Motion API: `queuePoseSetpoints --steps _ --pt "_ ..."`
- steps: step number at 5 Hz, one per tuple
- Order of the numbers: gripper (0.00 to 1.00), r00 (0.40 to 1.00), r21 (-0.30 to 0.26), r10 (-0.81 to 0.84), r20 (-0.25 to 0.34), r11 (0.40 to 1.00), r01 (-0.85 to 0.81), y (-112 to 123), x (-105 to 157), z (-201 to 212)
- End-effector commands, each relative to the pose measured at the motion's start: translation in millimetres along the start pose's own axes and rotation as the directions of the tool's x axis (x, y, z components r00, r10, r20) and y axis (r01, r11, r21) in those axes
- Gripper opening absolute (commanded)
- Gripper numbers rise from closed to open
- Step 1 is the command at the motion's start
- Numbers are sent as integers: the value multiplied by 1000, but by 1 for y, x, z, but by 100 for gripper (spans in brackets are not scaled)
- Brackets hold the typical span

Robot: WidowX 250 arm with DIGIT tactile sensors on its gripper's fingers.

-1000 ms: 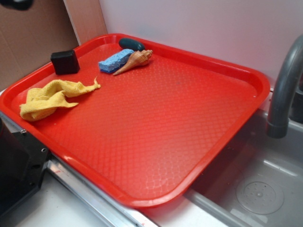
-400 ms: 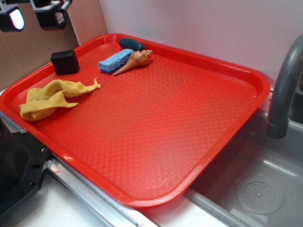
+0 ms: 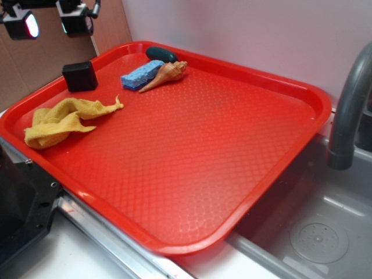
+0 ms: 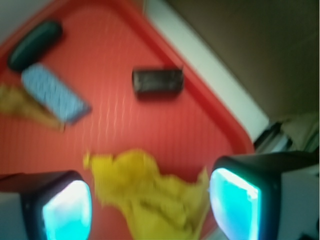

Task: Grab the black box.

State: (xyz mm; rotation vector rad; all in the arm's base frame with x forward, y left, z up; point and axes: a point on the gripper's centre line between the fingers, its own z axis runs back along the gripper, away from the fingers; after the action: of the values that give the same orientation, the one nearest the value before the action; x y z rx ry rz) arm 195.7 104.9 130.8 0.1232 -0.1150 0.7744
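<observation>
Exterior view sharp, evenly lit, soft diffuse light; short faint shadows, mild sheen on the red tray. Wrist view heavily blurred overall, nothing crisp; tool finger pads glow bright cyan-white, overexposed.

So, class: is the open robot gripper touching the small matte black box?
Apart. The exterior view shows the gripper raised above the black box, with clear space between.

I see a plain pale wall behind, brown cardboard panel at left, a grey metal sink basin with curved grey faucet at right.
</observation>
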Motion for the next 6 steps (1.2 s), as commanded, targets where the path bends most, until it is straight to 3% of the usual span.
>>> queuePoseSetpoints --steps 1,2,3,4,5,6 --pt "100 960 14 -6 281 1000 2 4 23 -19" --pt "100 923 -32 -222 314 969 244 1 29 -20" --pt "100 887 -211 -403 223 869 448 3 19 -14" --pt "100 774 -265 -619 134 730 630 5 24 -20" --pt "100 585 -208 -793 168 552 807 5 37 -38" --pt "100 319 -31 -947 36 318 947 -3 48 -48"
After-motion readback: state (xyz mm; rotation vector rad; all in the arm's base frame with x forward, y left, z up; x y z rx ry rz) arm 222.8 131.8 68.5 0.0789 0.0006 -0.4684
